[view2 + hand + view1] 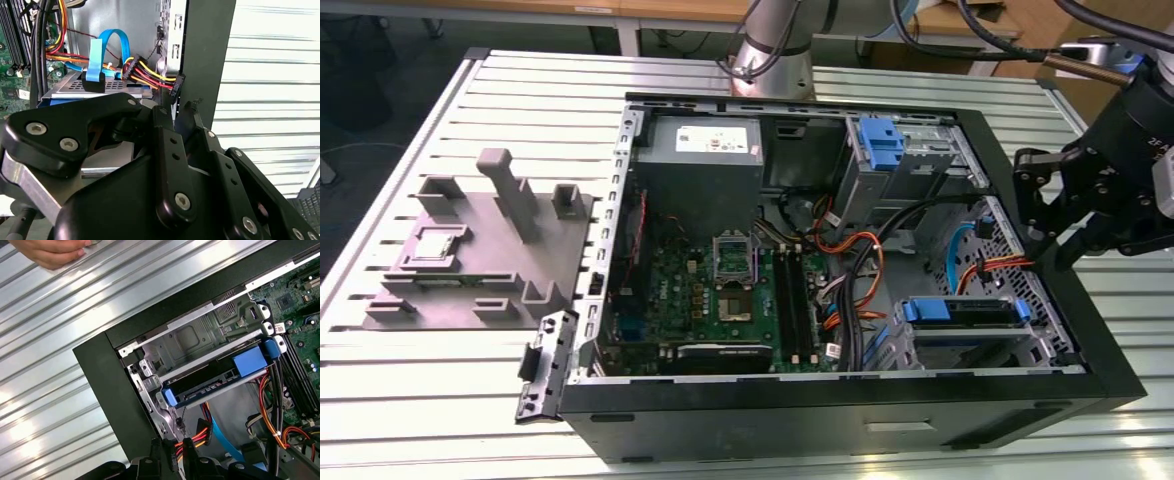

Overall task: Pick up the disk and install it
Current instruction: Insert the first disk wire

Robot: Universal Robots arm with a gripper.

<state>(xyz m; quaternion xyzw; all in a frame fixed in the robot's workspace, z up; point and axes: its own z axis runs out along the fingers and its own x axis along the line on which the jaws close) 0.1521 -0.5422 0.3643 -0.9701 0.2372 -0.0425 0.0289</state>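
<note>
Your disk [961,312] sits in case bay [970,345]: dark slab, blue bracket rails. Your gripper [1051,232] hovers above case edge; finger state can't tell.

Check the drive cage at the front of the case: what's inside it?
A disk with blue bracket rails sits in the drive cage; the slot above it looks empty. Its label and rear connectors are hidden by the cage walls.

A slatted metal table [440,390] stands before wooden desks [680,10] and dark floor.
</note>
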